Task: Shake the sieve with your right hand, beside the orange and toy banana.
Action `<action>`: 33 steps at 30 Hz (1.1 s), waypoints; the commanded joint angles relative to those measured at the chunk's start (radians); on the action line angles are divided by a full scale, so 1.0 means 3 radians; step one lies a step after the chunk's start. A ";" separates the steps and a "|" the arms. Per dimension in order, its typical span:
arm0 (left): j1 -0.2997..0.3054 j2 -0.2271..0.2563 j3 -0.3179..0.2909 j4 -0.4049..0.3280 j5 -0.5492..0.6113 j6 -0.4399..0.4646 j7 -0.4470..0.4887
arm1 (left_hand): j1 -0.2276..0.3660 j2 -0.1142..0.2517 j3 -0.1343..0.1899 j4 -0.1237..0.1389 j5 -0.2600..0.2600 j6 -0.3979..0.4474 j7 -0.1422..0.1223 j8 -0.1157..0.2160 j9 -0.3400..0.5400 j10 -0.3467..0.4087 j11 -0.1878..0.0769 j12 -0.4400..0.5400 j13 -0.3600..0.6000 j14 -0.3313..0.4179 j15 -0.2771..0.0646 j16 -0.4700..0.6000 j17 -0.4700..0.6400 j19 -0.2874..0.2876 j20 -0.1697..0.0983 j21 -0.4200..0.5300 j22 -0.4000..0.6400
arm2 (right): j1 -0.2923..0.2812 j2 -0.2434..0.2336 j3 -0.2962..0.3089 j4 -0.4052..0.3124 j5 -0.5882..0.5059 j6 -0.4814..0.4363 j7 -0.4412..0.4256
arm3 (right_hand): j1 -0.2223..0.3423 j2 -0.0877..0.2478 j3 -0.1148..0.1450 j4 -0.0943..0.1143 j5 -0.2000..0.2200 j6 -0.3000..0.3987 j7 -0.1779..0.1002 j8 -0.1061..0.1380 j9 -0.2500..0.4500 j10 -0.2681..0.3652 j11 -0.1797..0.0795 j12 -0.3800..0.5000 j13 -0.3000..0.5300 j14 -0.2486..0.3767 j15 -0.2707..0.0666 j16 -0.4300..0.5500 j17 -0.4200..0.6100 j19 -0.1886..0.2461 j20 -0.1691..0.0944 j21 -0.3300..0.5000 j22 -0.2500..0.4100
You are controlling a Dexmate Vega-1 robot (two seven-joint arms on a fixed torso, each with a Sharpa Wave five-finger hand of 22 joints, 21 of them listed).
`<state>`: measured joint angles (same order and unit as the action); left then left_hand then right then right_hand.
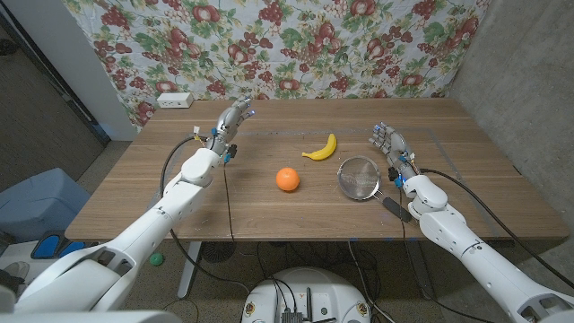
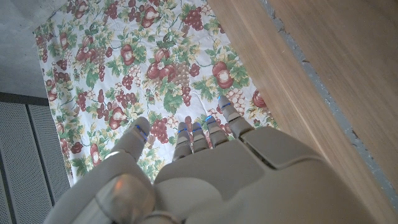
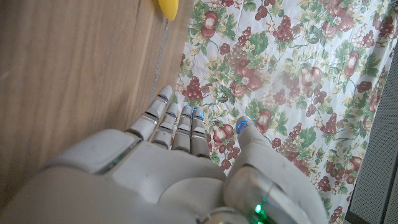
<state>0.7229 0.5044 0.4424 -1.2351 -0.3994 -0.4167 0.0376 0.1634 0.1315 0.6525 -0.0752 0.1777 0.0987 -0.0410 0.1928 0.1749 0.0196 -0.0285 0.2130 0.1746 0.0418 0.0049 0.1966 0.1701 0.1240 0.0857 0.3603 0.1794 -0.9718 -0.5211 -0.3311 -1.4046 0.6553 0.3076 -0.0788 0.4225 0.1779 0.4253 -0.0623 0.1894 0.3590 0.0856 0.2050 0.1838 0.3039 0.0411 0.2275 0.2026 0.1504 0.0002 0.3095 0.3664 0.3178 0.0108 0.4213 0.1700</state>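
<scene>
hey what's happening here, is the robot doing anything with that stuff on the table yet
Not yet. A sieve lies on the wooden table, its dark handle pointing toward the robot, with a toy banana and an orange beside it. The right hand is open just beyond the sieve, holding nothing. The left hand is also open and empty, over the far left part of the table. Nothing is being gripped.
</scene>
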 commanded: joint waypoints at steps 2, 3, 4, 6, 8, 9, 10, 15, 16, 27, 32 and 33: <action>-0.0106 0.0010 0.0071 0.0034 0.0146 -0.0003 0.0003 | -0.0030 -0.0020 0.0011 -0.0030 -0.0005 0.0046 -0.0003 0.0013 0.0007 0.0066 -0.0008 0.0024 0.0014 0.0095 0.0004 0.0029 0.0007 0.0046 0.0006 0.0022 0.0013 | 0.0014 -0.0013 0.0004 -0.0022 -0.0032 -0.0009 -0.0041 | 0.0029 -0.0004 0.0008 -0.0009 0.0016 0.0041 -0.0006 0.0008 0.0009 0.0029 0.0011 0.0006 0.0007 0.0035 0.0007 0.0004 -0.0003 0.0032 0.0013 -0.0008 0.0017; -0.0110 0.0012 0.0077 0.0026 0.0156 0.0001 0.0003 | -0.0030 -0.0021 0.0011 -0.0033 -0.0005 0.0048 0.0002 0.0013 0.0007 0.0077 -0.0002 0.0026 0.0014 0.0101 0.0004 0.0028 0.0007 0.0050 0.0008 0.0022 0.0013 | 0.0014 -0.0018 0.0004 -0.0023 -0.0042 -0.0002 -0.0041 | 0.0028 -0.0004 0.0008 -0.0009 0.0017 0.0041 -0.0007 0.0007 0.0009 0.0031 0.0009 0.0005 0.0008 0.0037 0.0001 0.0005 -0.0003 0.0030 0.0012 -0.0010 0.0017; -0.0116 0.0016 0.0084 0.0020 0.0167 0.0001 -0.0004 | -0.0031 -0.0023 0.0012 -0.0039 -0.0006 0.0056 -0.0004 0.0013 0.0007 0.0089 -0.0006 0.0028 0.0015 0.0114 0.0006 0.0028 0.0007 0.0054 0.0010 0.0022 0.0014 | 0.0012 -0.0018 0.0009 -0.0027 -0.0038 0.0003 -0.0042 | 0.0028 -0.0004 0.0008 -0.0010 0.0017 0.0044 -0.0007 0.0008 0.0010 0.0031 0.0010 0.0004 0.0008 0.0040 0.0007 0.0006 -0.0004 0.0032 0.0015 -0.0010 0.0017; -0.0128 0.0027 0.0101 0.0003 0.0194 0.0013 -0.0015 | -0.0031 -0.0026 0.0013 -0.0048 -0.0006 0.0075 -0.0002 0.0017 0.0008 0.0101 0.0000 0.0028 0.0015 0.0135 0.0007 0.0030 0.0007 0.0070 0.0017 0.0024 0.0014 | 0.0003 -0.0020 0.0015 -0.0037 -0.0045 0.0014 -0.0055 | 0.0027 -0.0004 0.0009 -0.0012 0.0017 0.0045 -0.0009 0.0007 0.0010 0.0034 0.0011 0.0004 0.0008 0.0038 0.0006 0.0005 -0.0005 0.0031 0.0016 -0.0013 0.0017; -0.0143 0.0035 0.0120 -0.0008 0.0225 0.0013 -0.0027 | -0.0031 -0.0027 0.0015 -0.0055 -0.0007 0.0085 0.0003 0.0018 0.0008 0.0121 0.0003 0.0032 0.0016 0.0148 0.0006 0.0029 0.0007 0.0076 0.0019 0.0024 0.0015 | -0.0007 -0.0031 0.0019 -0.0045 -0.0053 0.0026 -0.0051 | 0.0027 -0.0004 0.0009 -0.0013 0.0018 0.0046 -0.0009 0.0006 0.0010 0.0037 0.0007 0.0004 0.0008 0.0036 0.0007 0.0003 -0.0005 0.0034 0.0017 -0.0014 0.0017; -0.0149 0.0037 0.0128 -0.0013 0.0242 0.0012 -0.0028 | -0.0031 -0.0029 0.0015 -0.0060 -0.0007 0.0087 0.0002 0.0017 0.0008 0.0134 0.0001 0.0035 0.0016 0.0161 0.0011 0.0031 0.0007 0.0077 0.0019 0.0023 0.0015 | -0.0016 -0.0031 0.0024 -0.0056 -0.0053 0.0027 -0.0065 | 0.0027 -0.0005 0.0010 -0.0015 0.0018 0.0048 -0.0007 0.0006 0.0010 0.0041 0.0011 0.0005 0.0008 0.0038 0.0009 0.0004 -0.0006 0.0035 0.0021 -0.0015 0.0018; -0.0156 0.0041 0.0137 -0.0019 0.0257 0.0014 -0.0033 | -0.0032 -0.0031 0.0015 -0.0063 -0.0007 0.0094 0.0003 0.0018 0.0008 0.0138 0.0001 0.0035 0.0016 0.0170 0.0012 0.0032 0.0007 0.0079 0.0018 0.0022 0.0015 | -0.0024 -0.0036 0.0028 -0.0065 -0.0056 0.0029 -0.0070 | 0.0028 -0.0005 0.0010 -0.0017 0.0018 0.0050 -0.0007 0.0007 0.0010 0.0043 0.0014 0.0005 0.0008 0.0041 0.0014 0.0004 -0.0006 0.0036 0.0020 -0.0015 0.0018; -0.0200 0.0060 0.0180 -0.0047 0.0312 0.0031 -0.0088 | -0.0036 -0.0041 0.0015 -0.0081 -0.0009 0.0114 0.0005 0.0018 0.0008 0.0167 0.0005 0.0036 0.0017 0.0215 0.0013 0.0035 0.0007 0.0097 0.0016 0.0023 0.0016 | -0.0064 -0.0049 0.0050 -0.0101 -0.0063 0.0061 -0.0090 | 0.0030 -0.0008 0.0012 -0.0024 0.0020 0.0058 -0.0010 0.0007 0.0010 0.0050 0.0013 0.0004 0.0008 0.0041 0.0011 0.0002 -0.0009 0.0038 0.0023 -0.0020 0.0018; -0.0210 0.0063 0.0189 -0.0049 0.0320 0.0032 -0.0104 | -0.0037 -0.0042 0.0015 -0.0084 -0.0010 0.0117 0.0006 0.0018 0.0008 0.0172 -0.0002 0.0036 0.0017 0.0224 0.0012 0.0036 0.0008 0.0101 0.0016 0.0023 0.0017 | -0.0074 -0.0047 0.0056 -0.0111 -0.0058 0.0062 -0.0101 | 0.0030 -0.0008 0.0012 -0.0025 0.0020 0.0061 -0.0011 0.0007 0.0010 0.0053 0.0014 0.0005 0.0008 0.0041 0.0012 0.0002 -0.0010 0.0039 0.0025 -0.0021 0.0018; -0.0301 0.0078 0.0277 -0.0070 0.0443 0.0024 -0.0201 | -0.0054 -0.0052 0.0015 -0.0104 -0.0012 0.0152 0.0003 0.0016 0.0009 0.0258 0.0008 0.0050 0.0019 0.0298 0.0012 0.0039 0.0012 0.0118 0.0019 0.0017 0.0019 | -0.0166 -0.0076 0.0091 -0.0208 -0.0071 0.0090 -0.0150 | 0.0031 -0.0009 0.0017 -0.0039 0.0023 0.0071 -0.0009 0.0004 0.0011 0.0069 0.0021 0.0001 0.0009 0.0050 0.0015 0.0002 -0.0015 0.0044 0.0028 -0.0033 0.0018; -0.0331 0.0085 0.0314 -0.0092 0.0492 0.0023 -0.0244 | -0.0059 -0.0055 0.0016 -0.0113 -0.0013 0.0168 0.0004 0.0017 0.0009 0.0282 0.0011 0.0051 0.0020 0.0313 0.0012 0.0035 0.0013 0.0127 0.0022 0.0015 0.0020 | -0.0217 -0.0105 0.0111 -0.0289 -0.0100 0.0091 -0.0198 | 0.0033 -0.0009 0.0019 -0.0046 0.0025 0.0077 -0.0009 0.0002 0.0011 0.0082 0.0024 0.0003 0.0009 0.0050 0.0013 0.0000 -0.0018 0.0045 0.0030 -0.0039 0.0019; -0.0337 0.0086 0.0322 -0.0096 0.0506 0.0021 -0.0249 | -0.0060 -0.0056 0.0016 -0.0114 -0.0013 0.0170 0.0004 0.0017 0.0009 0.0285 0.0012 0.0051 0.0020 0.0317 0.0013 0.0035 0.0013 0.0128 0.0021 0.0015 0.0020 | -0.0228 -0.0108 0.0116 -0.0304 -0.0106 0.0095 -0.0209 | 0.0033 -0.0009 0.0020 -0.0047 0.0025 0.0082 -0.0012 0.0004 0.0011 0.0085 0.0021 0.0003 0.0009 0.0051 0.0018 0.0000 -0.0018 0.0046 0.0029 -0.0040 0.0019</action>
<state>0.6447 0.5252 0.5142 -1.2532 -0.2816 -0.4109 -0.0107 0.1529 0.1210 0.6555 -0.1029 0.1777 0.1382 -0.0371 0.1927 0.1746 0.0965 -0.0232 0.2197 0.1797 0.1272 0.0125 0.2052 0.1700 0.1543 0.0911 0.3602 0.1842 -1.0118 -0.5414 -0.3082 -1.4582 0.6354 0.3292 -0.1177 0.4226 0.1779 0.4265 -0.0719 0.1894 0.3714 0.0837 0.2050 0.1838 0.3217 0.0482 0.2275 0.2024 0.1556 0.0054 0.3095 0.3618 0.3249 0.0179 0.4102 0.1700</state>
